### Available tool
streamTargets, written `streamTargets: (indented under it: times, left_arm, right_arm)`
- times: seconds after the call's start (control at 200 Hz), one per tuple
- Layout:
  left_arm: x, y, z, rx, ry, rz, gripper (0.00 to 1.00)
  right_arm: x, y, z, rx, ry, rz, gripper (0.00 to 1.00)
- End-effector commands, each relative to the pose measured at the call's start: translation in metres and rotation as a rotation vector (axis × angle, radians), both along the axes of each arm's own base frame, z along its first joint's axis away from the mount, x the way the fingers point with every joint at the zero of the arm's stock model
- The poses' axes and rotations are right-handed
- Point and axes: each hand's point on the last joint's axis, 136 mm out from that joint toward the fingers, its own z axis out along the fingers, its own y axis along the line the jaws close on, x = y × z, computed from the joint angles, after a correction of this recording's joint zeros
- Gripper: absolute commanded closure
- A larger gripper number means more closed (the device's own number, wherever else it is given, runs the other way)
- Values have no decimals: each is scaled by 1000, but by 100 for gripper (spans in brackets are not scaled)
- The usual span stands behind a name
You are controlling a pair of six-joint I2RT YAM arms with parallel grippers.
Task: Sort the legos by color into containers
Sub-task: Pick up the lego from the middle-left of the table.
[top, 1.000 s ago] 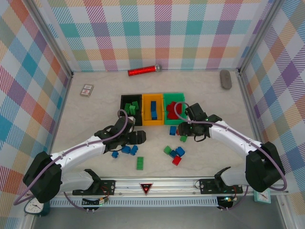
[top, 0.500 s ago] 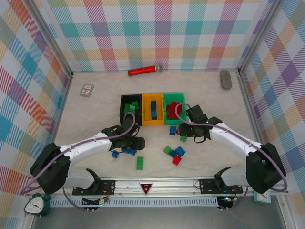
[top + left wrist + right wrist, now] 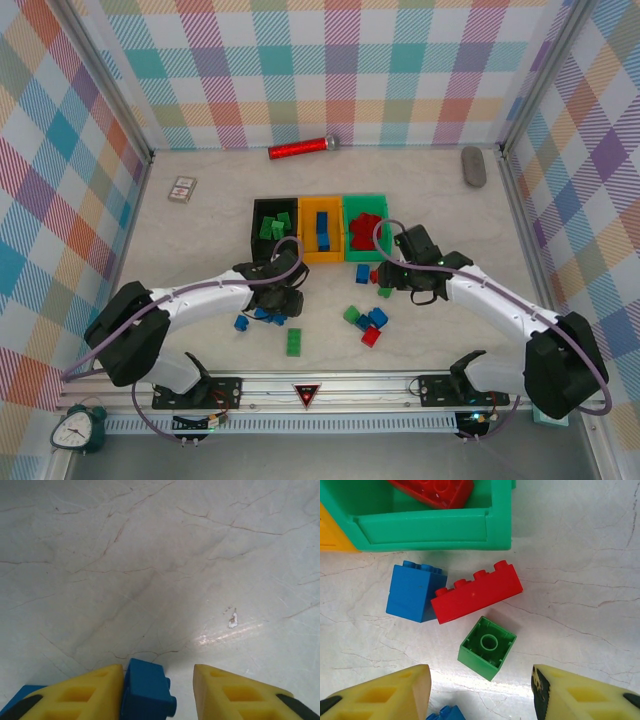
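Three bins: black bin, orange bin and green bin stand joined in a row. They hold green, blue and red bricks in that order.
Right jaws: apart and empty, hanging just off the green bin's near wall, on the side toward the arm bases.
Green brick: lies on the surface straight ahead of the right jaws, centred on their gap, between them and the green bin. Its hollow side is up and it is turned corner-on to the fingers.
Red brick: sits between the green brick and the green bin. Its long axis runs roughly along that bin's wall, slightly tilted. It touches or nearly touches the green brick's far corner.
Square blue brick: sits at the red brick's left end, near the green bin's left corner.
Left jaws: apart, low over the surface, left of the green bin and nearer the bases.
Small blue brick: rests against the inner face of the left finger, with a narrow gap to the other finger.
Nearer arm: the right arm for the green brick, the left arm for the small blue one.
Likely call: the green brick probably needs a slight wrist turn to meet its flat faces. Its home looks to be the black bin, farthest from the green bin.
Risk: closing corner-on could spin the green brick or nudge the red one.
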Motion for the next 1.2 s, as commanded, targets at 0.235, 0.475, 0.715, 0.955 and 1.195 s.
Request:
streamTargets:
  times: [0.235, 0.475, 0.715, 0.955, 1.195]
  left_arm:
    - [-4, 0, 1, 36, 10, -14, 71]
    - [-4, 0, -1, 42, 7, -13, 75]
    - [3, -7, 15, -7, -38, -9, 76]
    - [19, -22, 41, -70, -104, -6, 76]
    - [63, -51, 88, -90, -226, -20, 76]
  right_arm:
    - [-3, -5, 0, -12, -17, -14, 44]
    - [-3, -7, 1, -21, -23, -13, 44]
    - [-3, -7, 0, -22, -21, -12, 44]
    - [-4, -7, -1, -14, -20, -19, 44]
    - [-5, -7, 1, -9, -26, -16, 44]
